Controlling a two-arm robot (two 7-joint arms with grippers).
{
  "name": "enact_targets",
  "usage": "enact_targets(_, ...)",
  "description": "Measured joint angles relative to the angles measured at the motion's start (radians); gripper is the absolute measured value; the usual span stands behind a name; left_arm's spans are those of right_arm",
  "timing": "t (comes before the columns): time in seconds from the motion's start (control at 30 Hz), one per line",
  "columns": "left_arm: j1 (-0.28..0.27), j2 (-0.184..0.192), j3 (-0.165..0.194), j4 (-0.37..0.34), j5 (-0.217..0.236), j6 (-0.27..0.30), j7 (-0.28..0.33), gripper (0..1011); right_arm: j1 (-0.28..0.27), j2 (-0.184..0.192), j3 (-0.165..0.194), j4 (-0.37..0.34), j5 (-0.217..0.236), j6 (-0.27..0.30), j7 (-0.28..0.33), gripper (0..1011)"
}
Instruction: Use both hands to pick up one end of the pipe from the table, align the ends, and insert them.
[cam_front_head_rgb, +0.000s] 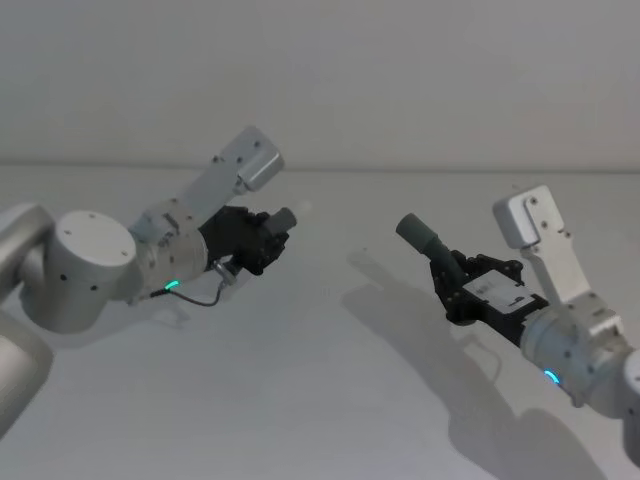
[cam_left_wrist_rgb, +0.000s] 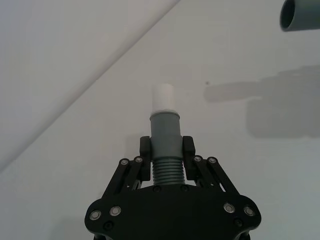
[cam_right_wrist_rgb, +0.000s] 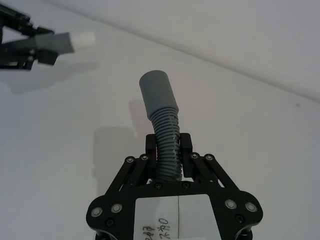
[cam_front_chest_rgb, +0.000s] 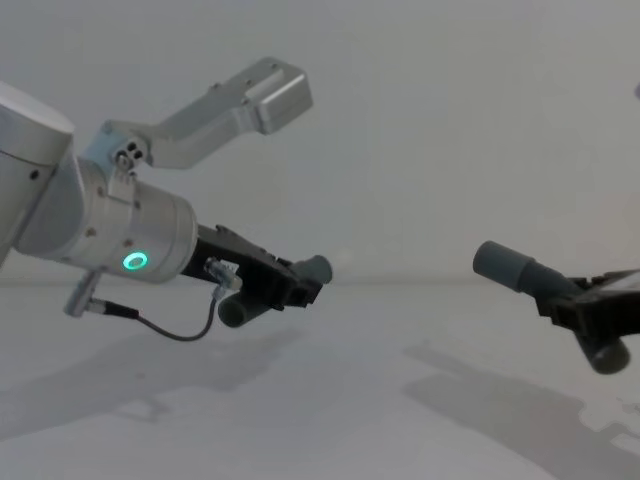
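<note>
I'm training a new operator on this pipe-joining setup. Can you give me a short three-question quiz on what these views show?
1. True or false: both dark grey ribbed plastic pipe pieces are lifted clear of the plain white table.
2. Which piece ends in a short white inner collar? A: the one in the left black two-finger gripper. B: the one in the right black two-finger gripper.
3. Fill in: the two facing cuffs are ____ (joined / apart).

Key: 1 true. 2 A: the left pipe piece has it; the right pipe piece ends in a plain grey cuff. 3 apart.
</note>
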Motion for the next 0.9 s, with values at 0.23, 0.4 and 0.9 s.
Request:
enact_targets(0.23, -0.022, 0.037, 0.009, -0.001, -0.014, -0.065, -0.098, 358, -0.026, 0.085, 0.005, -0.029, -0.015, -0.063, 0.076, 265)
enact_targets(0.4, -0.042, 0.068, 0.017, 0.000, -0.033, -0.109, -0.180, 358, -0.046, 0.139, 0.005, -0.046, -0.045, -0.125, 0.109, 265)
enact_targets(0.9, -0.110, 0.136, 0.051, 0.013, -0.090, -0.211, -0.411, 358, -0.085, 0.223, -0.005, -0.083, -0.156, -0.295, 0.114, 265)
